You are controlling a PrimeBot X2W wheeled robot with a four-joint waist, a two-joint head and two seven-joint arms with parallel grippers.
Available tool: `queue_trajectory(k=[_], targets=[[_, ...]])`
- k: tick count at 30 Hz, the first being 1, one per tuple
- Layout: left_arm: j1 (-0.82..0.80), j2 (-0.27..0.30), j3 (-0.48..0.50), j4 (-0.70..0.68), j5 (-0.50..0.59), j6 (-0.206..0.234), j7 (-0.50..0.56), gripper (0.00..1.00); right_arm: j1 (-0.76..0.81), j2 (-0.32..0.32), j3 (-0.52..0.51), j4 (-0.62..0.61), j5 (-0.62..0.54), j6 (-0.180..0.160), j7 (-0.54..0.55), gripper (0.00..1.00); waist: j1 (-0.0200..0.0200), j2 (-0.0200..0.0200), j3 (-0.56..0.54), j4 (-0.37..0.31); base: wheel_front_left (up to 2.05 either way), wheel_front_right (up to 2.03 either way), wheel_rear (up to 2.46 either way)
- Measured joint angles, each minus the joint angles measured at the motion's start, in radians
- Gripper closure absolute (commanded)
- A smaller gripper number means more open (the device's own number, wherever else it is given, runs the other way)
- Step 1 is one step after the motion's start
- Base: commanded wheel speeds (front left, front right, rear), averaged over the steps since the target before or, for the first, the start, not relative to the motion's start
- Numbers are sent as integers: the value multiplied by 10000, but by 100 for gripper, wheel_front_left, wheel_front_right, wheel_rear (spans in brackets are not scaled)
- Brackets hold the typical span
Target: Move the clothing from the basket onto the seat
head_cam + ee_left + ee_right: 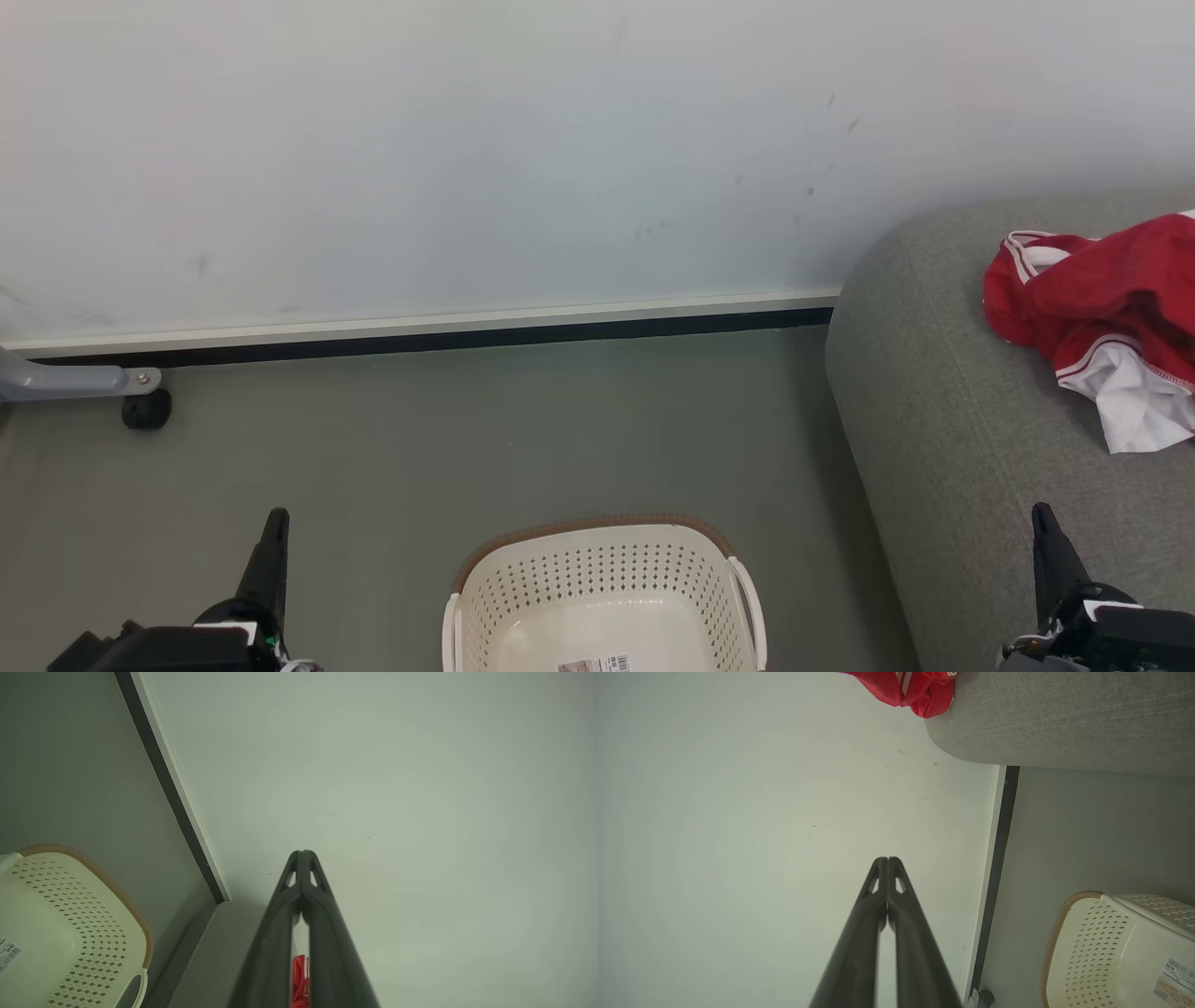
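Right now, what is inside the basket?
The basket holds only a label sticker; its near end is out of frame. The clothing lies on the seat.

Lower centre, the basket (607, 569) is smooth, slightly glossy cream plastic with a woven-looking brown rim. At right, the seat (934, 420) is coarse matt grey woven cloth; the clothing (1092, 299) is sleek red fabric.

Open floor (373, 439) is seen between the basket (597, 569) and the wall (467, 140); passage rightward is blocked by the sofa (934, 420), leftward by a wheeled leg (84, 382).
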Motion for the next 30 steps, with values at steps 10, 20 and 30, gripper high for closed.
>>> queue_trajectory(k=[10,20,30], targets=[[0,0,-2,6,0,0,0,100,0,0,0,0,2,0,0,100,0,0,0,0,0,0,0],[0,0,-2,8,0,0,0,100,0,2,0,-2,2,0,0,100,0,0,0,0,0,0,0],[0,0,-2,12,0,0,0,100,0,2,0,-2,2,0,0,100,0,0,0,0,0,0,0]])
